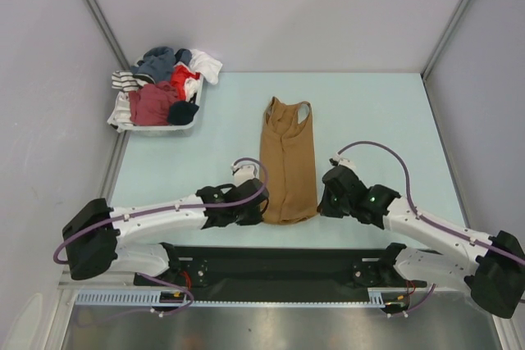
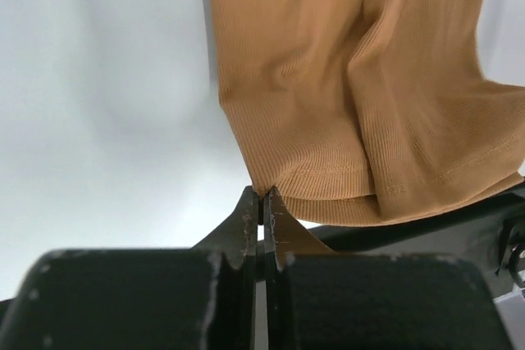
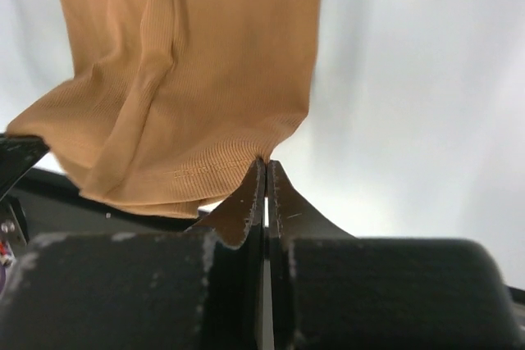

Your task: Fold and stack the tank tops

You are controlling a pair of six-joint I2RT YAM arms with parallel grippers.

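Tan ribbed cloth is nipped between the pressed-together fingertips of the left gripper (image 2: 262, 202), which holds the tan tank top (image 1: 289, 165) by its near left hem corner. The right gripper (image 3: 265, 171), jaws equally tight, pinches only a sliver of the near right hem corner.

The top lies on the table (image 1: 369, 112) as a long narrow strip laid out at its full width. Its shoulder end points away from the arms and its hem end is closest to them. Well off to the top's far left, a basket (image 1: 156, 127) holds mixed clothes (image 1: 164, 63), a dark maroon top (image 1: 153, 104) among them.

The step in hand looks like carrying the hem over toward the shoulders. Both grips sit at the very edge of the fabric, so a corner could slip out on lifting. One gripper might also catch only the upper layer and leave the lower one behind. Uneven travel between the arms would skew the strip and spoil the fold
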